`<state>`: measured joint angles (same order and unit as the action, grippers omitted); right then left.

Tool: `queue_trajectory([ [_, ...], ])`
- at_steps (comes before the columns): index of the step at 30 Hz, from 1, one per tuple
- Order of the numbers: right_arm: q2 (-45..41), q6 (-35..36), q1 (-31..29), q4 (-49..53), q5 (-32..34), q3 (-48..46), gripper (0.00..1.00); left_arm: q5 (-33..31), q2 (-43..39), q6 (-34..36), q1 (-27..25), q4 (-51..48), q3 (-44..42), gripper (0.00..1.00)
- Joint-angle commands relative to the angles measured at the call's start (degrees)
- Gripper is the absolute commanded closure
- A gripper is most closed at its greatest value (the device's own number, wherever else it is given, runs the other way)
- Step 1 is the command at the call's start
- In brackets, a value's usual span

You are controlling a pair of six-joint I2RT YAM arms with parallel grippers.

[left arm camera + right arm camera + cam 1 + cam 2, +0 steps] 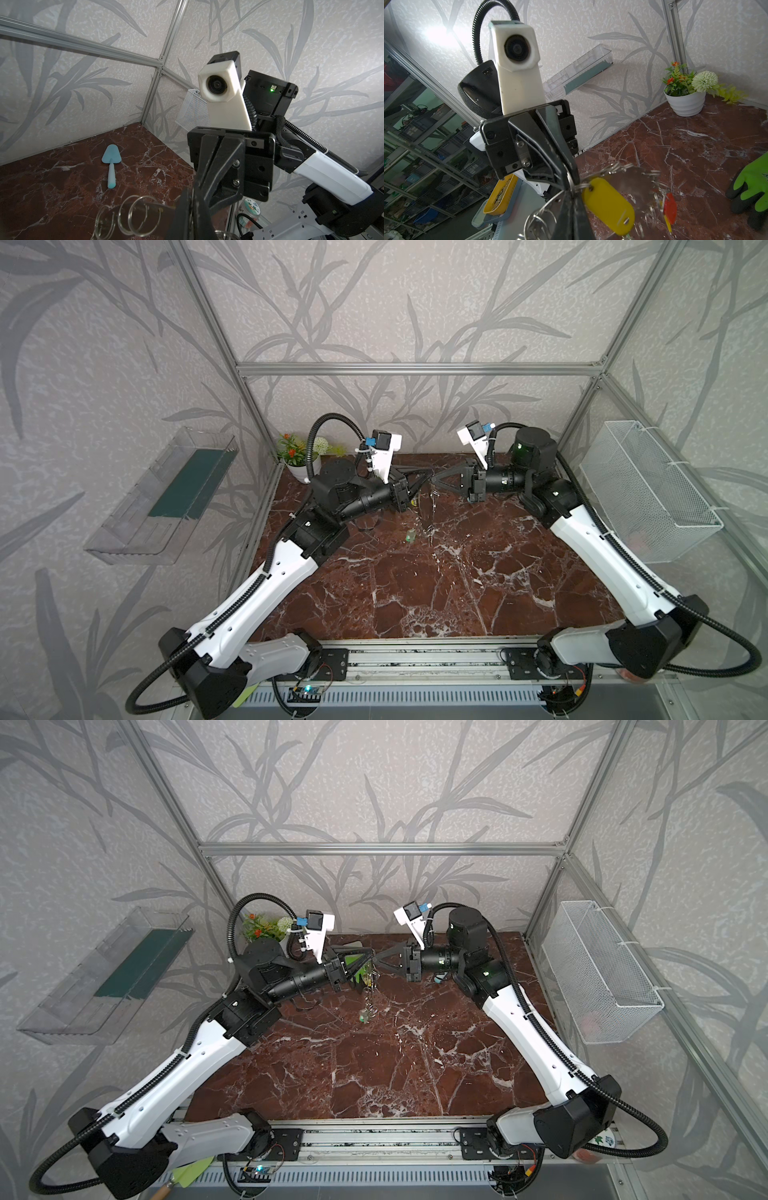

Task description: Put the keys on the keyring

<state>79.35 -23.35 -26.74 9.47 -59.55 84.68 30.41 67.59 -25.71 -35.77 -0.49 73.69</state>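
Note:
Both grippers meet tip to tip above the back middle of the marble table. The grey keyring (428, 506) (371, 986) hangs edge-on below them, blurred in the right wrist view (629, 180). My left gripper (424, 483) (194, 199) looks shut on its looped rim. My right gripper (435, 481) (572, 193) is shut on the same rim from the opposite side. Keys hang from the ring: a yellow tag (608, 203) right beside the pinch, a red tag (670, 207) further along, a green tag (410, 535) (365, 1016) lowest. Small wire loops (133, 216) stick out beside the left jaws.
A green-and-black glove (753, 187) lies on the table under the left arm's side. A white flower pot (301, 470) stands in the back left corner. A blue trowel (111, 164) lies at the back right. A white mesh basket (648, 493) hangs on the right wall, a clear tray (166, 497) on the left.

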Motion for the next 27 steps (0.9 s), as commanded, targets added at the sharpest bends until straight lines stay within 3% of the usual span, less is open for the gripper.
queue_trajectory([
  [1, -1.1, 2.8, 0.0, 1.4, 0.1, 2.2, 1.00, 3.5, -0.1, 2.8, 0.5, -6.3, 3.1, 0.86],
  [6, -1.0, 3.6, 0.1, 2.3, -0.2, 2.5, 1.00, 6.1, 0.7, 5.1, 1.6, -11.0, 5.8, 0.80],
  [16, -0.7, 5.1, 0.1, 4.2, -0.4, 3.4, 1.00, 12.1, 3.7, 8.7, 3.6, -19.6, 11.0, 0.80],
  [27, -0.4, 6.9, 0.0, 7.1, -1.3, 4.2, 1.00, 12.5, 5.3, 10.7, 3.9, -22.7, 13.2, 0.81],
])
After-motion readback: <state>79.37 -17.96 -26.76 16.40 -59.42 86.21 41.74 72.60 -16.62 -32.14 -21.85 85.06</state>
